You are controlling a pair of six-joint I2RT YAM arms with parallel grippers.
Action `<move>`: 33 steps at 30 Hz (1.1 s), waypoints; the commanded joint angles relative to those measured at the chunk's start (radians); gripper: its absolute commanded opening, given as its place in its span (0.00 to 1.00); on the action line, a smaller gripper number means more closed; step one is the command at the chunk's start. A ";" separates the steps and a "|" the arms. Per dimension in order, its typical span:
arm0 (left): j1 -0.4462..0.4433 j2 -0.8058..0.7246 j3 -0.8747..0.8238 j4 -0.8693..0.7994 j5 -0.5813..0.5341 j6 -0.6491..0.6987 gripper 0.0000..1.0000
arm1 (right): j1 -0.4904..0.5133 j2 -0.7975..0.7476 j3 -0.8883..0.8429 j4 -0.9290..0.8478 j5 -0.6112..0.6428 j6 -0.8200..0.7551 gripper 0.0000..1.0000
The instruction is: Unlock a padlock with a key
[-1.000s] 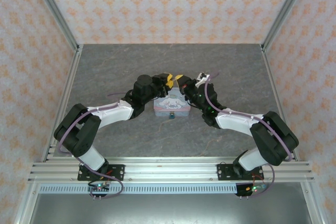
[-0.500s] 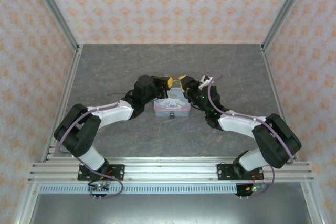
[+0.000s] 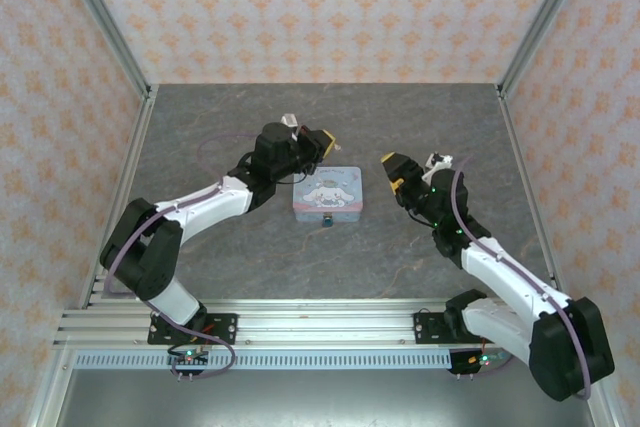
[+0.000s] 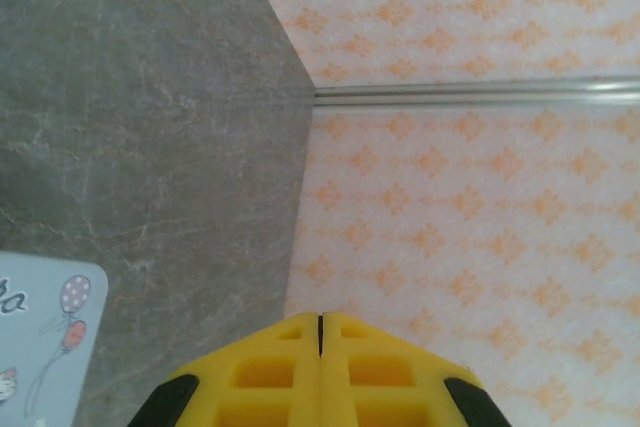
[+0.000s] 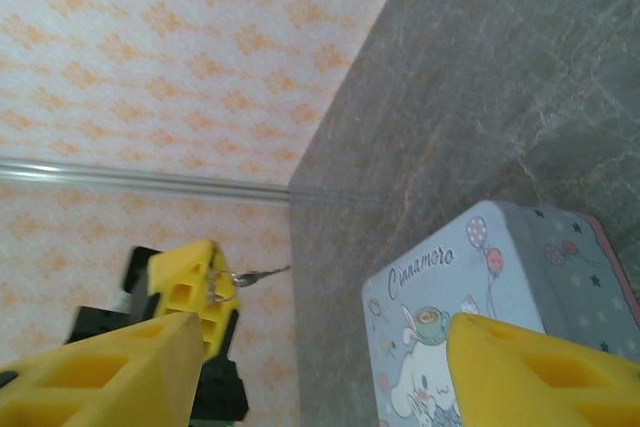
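Yellow-tipped left end effector (image 3: 324, 139) pinches the key (image 5: 258, 274); right end effector (image 3: 392, 171) gapes wide.

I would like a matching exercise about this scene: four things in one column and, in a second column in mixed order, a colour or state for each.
Column 1
1. left gripper
2. right gripper
3. padlock
4. tin box

Column 2
A. fingers apart, holding nothing
B. pastel, cartoon print on the lid
C. fingers shut on the key
D. small and blue, at the tin's near edge

Pairs: 1-C, 2-A, 3-D, 4-B
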 commanded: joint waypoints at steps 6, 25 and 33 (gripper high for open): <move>0.002 -0.112 -0.022 0.030 -0.019 0.325 0.00 | 0.012 0.146 0.082 0.257 -0.149 0.086 0.59; 0.003 -0.107 -0.111 0.262 -0.125 0.184 0.00 | 0.154 0.385 0.213 0.621 0.008 0.129 0.52; 0.001 -0.075 -0.140 0.353 -0.138 0.094 0.00 | 0.153 0.428 0.211 0.676 0.030 0.135 0.50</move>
